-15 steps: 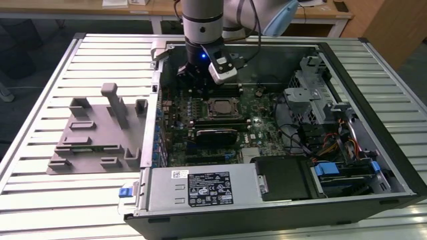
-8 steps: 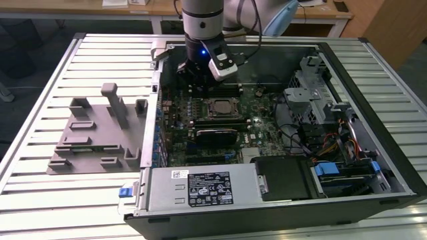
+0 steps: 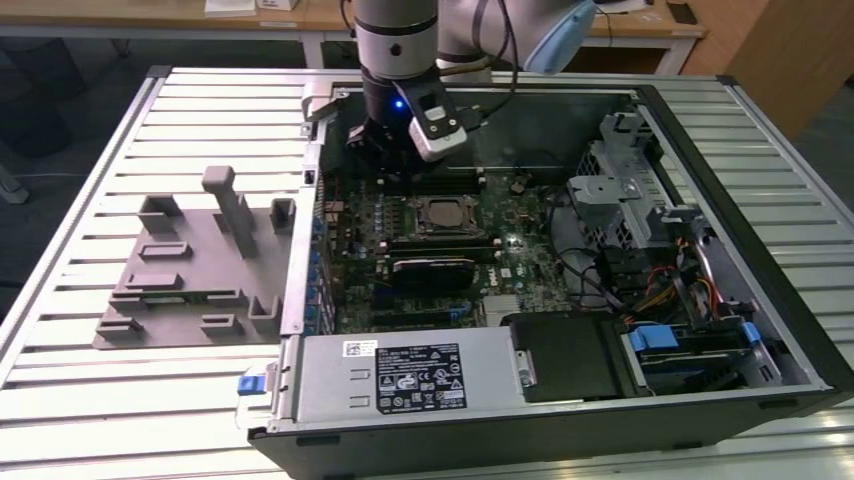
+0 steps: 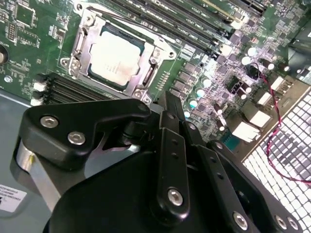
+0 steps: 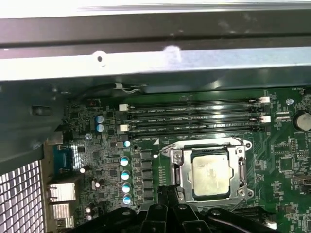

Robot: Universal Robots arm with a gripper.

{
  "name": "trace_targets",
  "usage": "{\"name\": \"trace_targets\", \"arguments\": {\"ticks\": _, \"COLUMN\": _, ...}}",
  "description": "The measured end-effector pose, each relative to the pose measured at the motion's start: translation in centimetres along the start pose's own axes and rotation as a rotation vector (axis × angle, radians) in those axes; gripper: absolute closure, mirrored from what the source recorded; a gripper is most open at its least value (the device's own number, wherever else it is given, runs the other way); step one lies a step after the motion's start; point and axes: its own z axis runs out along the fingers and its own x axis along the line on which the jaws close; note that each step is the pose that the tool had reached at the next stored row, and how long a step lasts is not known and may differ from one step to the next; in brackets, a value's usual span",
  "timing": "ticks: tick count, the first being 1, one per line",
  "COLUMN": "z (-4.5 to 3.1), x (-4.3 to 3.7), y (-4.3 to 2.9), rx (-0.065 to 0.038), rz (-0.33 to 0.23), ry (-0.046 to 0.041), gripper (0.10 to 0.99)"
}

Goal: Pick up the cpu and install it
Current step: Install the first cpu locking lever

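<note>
Slatted metal tabletop (image 3: pixel 107 400) carrying an open computer case (image 3: pixel 747 150) laid on its side, with a grey fixture plate (image 3: pixel 187 280) beside it on the exterior view's left.

Nearest the camera in the exterior view is the power supply (image 3: pixel 400 375). Beyond it the motherboard (image 3: pixel 527 240) holds a black heatsink block (image 3: pixel 434 268). Just past that lies the cpu (image 3: pixel 438 214), flat in its socket inside a metal retention frame (image 4: pixel 77 48); its pale silver top shows in both wrist views (image 4: pixel 115 56) (image 5: pixel 211 172). The gripper (image 3: pixel 400 185) hangs just beside the socket, on the exterior view's left, apart from the chip. Its fingers (image 4: pixel 170 102) appear pressed together with nothing between them. Memory slots (image 5: pixel 194 116) run behind the socket, and wooden desks (image 3: pixel 267 15) close the background.

Handling, as judged: the chip is probably light, thin and rigid. Its smooth metal top would likely be slippery, and its contact side fragile. Opposite side edges look like the safest hold, though these sit low within the frame and offer little purchase.
</note>
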Motion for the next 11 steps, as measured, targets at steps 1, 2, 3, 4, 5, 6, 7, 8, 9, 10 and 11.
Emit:
{"name": "trace_targets", "arguments": {"ticks": 1, "z": 0.00, "x": 0.09, "y": 0.00, "rx": 0.000, "rz": 0.000, "ry": -0.0004, "gripper": 0.980}}
{"name": "trace_targets", "arguments": {"ticks": 2, "z": 0.00, "x": 0.15, "y": 0.00, "rx": 0.000, "rz": 0.000, "ry": -0.0007, "gripper": 0.980}}
{"name": "trace_targets", "arguments": {"ticks": 3, "z": 0.00, "x": 0.19, "y": -0.01, "rx": -0.001, "rz": 0.000, "ry": -0.0007, "gripper": 0.980}}
{"name": "trace_targets", "arguments": {"ticks": 4, "z": 0.00, "x": 0.21, "y": -0.01, "rx": -0.003, "rz": 0.000, "ry": -0.0006, "gripper": 0.980}}
{"name": "trace_targets", "arguments": {"ticks": 5, "z": 0.00, "x": 0.25, "y": -0.02, "rx": -0.006, "rz": 0.000, "ry": -0.0004, "gripper": 0.980}}
{"name": "trace_targets", "arguments": {"ticks": 6, "z": 0.00, "x": 0.32, "y": -0.02, "rx": -0.010, "rz": 0.001, "ry": -0.0005, "gripper": 0.980}}
{"name": "trace_targets", "arguments": {"ticks": 7, "z": -0.01, "x": 0.40, "y": -0.02, "rx": -0.014, "rz": 0.001, "ry": -0.0005, "gripper": 0.980}}
{"name": "trace_targets", "arguments": {"ticks": 8, "z": -0.01, "x": 0.51, "y": -0.03, "rx": -0.017, "rz": 0.001, "ry": -0.0009, "gripper": 0.980}}
{"name": "trace_targets", "arguments": {"ticks": 9, "z": -0.02, "x": 0.64, "y": -0.04, "rx": -0.020, "rz": 0.001, "ry": -0.0013, "gripper": 0.980}}
{"name": "trace_targets", "arguments": {"ticks": 10, "z": -0.02, "x": 0.78, "y": -0.05, "rx": -0.022, "rz": 0.001, "ry": -0.0019, "gripper": 0.980}}
{"name": "trace_targets", "arguments": {"ticks": 11, "z": -0.03, "x": 0.93, "y": -0.06, "rx": -0.027, "rz": 0.001, "ry": -0.0025, "gripper": 0.980}}
